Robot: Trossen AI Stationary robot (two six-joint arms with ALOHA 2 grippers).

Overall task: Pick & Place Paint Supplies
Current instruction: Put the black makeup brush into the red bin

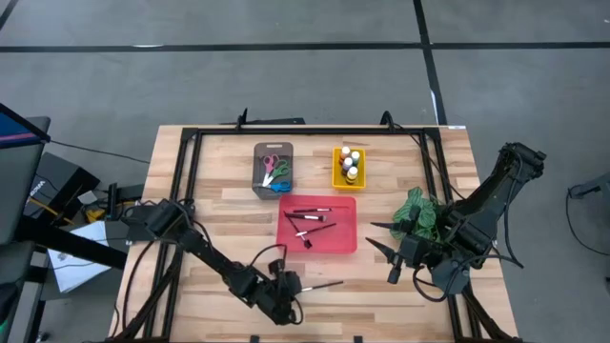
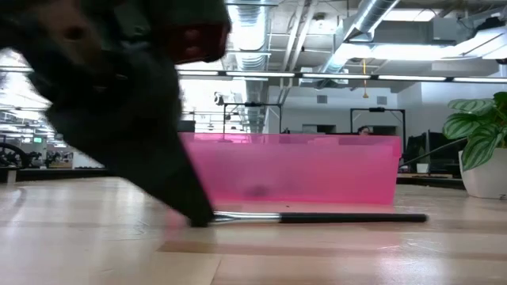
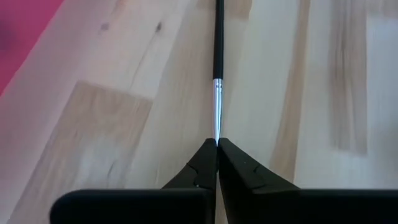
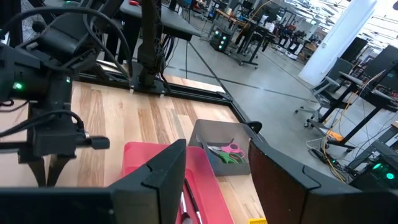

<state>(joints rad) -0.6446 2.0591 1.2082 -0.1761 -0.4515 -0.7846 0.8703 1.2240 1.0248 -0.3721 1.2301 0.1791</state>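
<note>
1. Left pincer (image 1: 295, 286) low over the bench (image 1: 219, 229), near its front edge, a little left of the middle. Fingers (image 3: 205, 168) pressed together on the tip of a paintbrush (image 1: 324, 284), pinching its metal ferrule end.
2. Paintbrush (image 3: 218, 56) lying flat on the wood, dark handle pointing away from the left pincer toward the right side of the bench. Low view: brush (image 2: 348, 217) resting on the surface just in front of the red tray (image 2: 293, 170), left pincer (image 2: 198, 218) touching down at its silver end.
3. Red tray (image 1: 347, 243) at the middle of the bench, holding several more dark-handled brushes (image 1: 307, 221), lying at mixed angles.
4. Grey tray (image 1: 259, 181) behind the red one, toward the back edge, left of middle; scissors (image 1: 274, 171) inside, with pink, green and blue handles. Same tray and scissors (image 4: 225, 152) seen from the right wrist.
5. Yellow tray (image 1: 337, 170) beside the grey one, toward the back edge, right of middle; small paint bottles (image 1: 351, 164) standing in it.
6. Right pincer (image 1: 381, 255) hovering over the bench just to the right of the red tray, fingers (image 4: 158, 177) spread apart, nothing between them.
7. Green leafy plant (image 1: 417, 211) on the right part of the bench, just beside the right arm; white pot (image 2: 485, 174) visible in the low view.
</note>
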